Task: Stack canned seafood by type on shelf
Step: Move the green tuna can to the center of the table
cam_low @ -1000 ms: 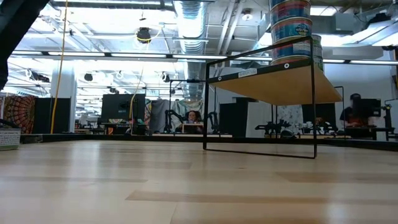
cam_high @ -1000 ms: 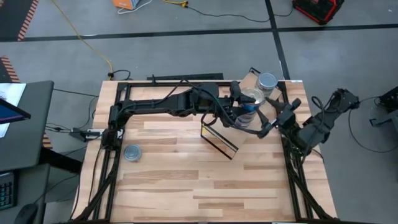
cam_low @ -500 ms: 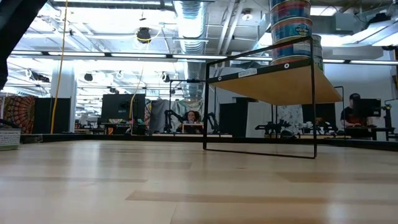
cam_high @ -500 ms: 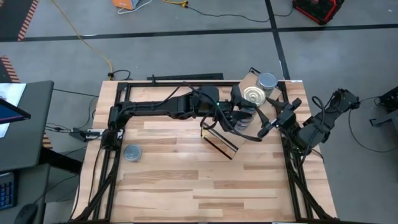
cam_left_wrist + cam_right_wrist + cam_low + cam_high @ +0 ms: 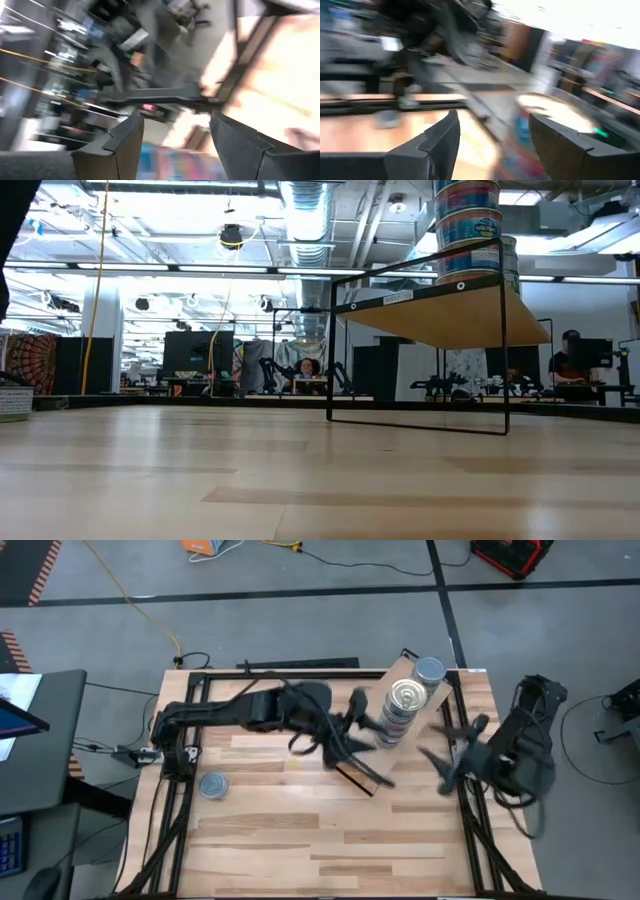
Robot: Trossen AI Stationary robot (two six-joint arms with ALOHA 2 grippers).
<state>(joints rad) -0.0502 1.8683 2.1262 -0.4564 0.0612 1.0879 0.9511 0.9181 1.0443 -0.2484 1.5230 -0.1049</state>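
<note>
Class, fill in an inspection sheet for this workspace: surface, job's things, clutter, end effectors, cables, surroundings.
Surface: wooden tabletop, largely bare.
Job's things: shelf at the far right carries a tall tin stack and a shorter stack; one blue-lidded tin lies alone near the left.
Clutter: nothing seen.
End effectors: left end effector open, beside the tall stack; right end effector open, empty.
Cables: yellow cable on the floor.
Surroundings: seated person in the background.
</note>
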